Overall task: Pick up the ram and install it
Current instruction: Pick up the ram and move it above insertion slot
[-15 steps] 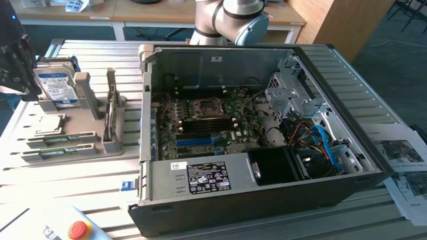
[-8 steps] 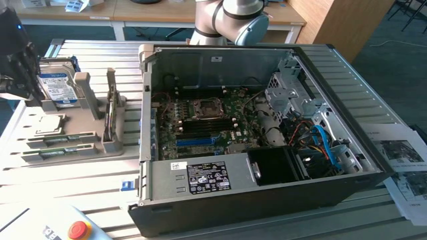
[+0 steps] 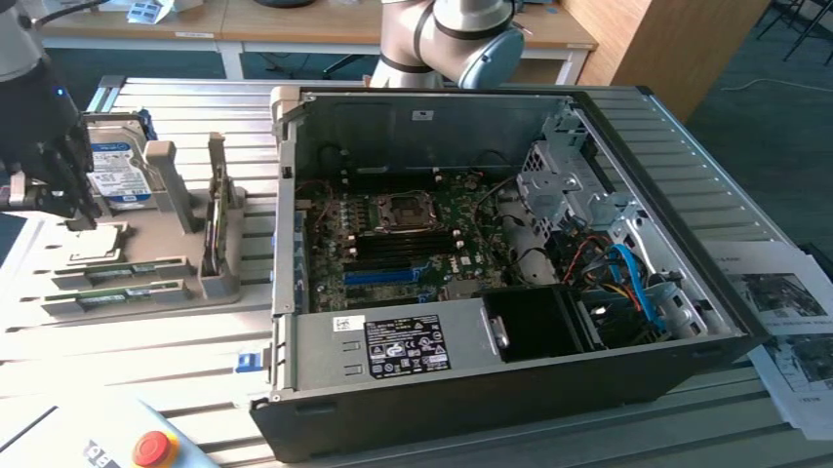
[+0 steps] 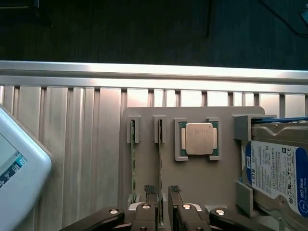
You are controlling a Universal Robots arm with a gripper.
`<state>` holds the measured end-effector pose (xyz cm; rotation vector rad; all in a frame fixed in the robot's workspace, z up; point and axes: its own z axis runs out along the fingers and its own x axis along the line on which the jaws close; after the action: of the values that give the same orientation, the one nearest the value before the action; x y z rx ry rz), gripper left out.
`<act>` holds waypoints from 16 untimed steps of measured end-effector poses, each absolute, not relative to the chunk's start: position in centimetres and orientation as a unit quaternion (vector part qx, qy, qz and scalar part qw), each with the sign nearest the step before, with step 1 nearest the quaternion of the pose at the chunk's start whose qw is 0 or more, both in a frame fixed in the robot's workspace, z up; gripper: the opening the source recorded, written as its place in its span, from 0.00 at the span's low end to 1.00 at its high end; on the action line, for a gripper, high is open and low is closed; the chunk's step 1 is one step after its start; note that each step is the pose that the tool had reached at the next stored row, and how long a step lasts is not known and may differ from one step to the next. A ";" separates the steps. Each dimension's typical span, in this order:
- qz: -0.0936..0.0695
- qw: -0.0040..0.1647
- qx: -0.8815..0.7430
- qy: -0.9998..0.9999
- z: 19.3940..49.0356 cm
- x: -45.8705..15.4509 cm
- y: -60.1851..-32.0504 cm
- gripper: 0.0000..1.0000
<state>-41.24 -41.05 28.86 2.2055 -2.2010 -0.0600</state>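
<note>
The gripper (image 4: 162,190) hangs over the near end of the grey tray (image 4: 192,192), its jaws part open and holding nothing; its two dark fingers (image 4: 150,192) stand one on each side of the ram (image 4: 160,168), with a thin gap showing on both sides. The ram stands on edge in a slot of the tray, a thin green line running away from the fingertips; whether the tips are down at its level I cannot tell. A second stick (image 4: 133,168) stands on edge in the slot just beside it, parallel. Further along the tray a square processor (image 4: 198,138) lies flat in its own recess, and past that a hard drive (image 4: 274,173) with a blue-and-white label sits at the tray's edge. The tray rests on a slatted metal table (image 4: 72,144); a white control box (image 4: 14,178) lies on the same table, apart from the tray. In the exterior view the open computer case (image 3: 521,390) lies to the tray's right, its motherboard (image 3: 390,244) exposed; printed sheets (image 3: 781,312) lie beyond the case on the right; the arm (image 3: 456,34) rises behind the case.
</note>
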 end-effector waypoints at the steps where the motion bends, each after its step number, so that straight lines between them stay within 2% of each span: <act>1: -0.019 0.013 0.708 -0.706 28.0 -41.2 -41.0 0.24; 16: -0.017 0.015 0.708 -0.706 25.6 -41.2 -41.0 0.24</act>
<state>-41.25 -41.05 25.56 2.2018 -2.1978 -0.0520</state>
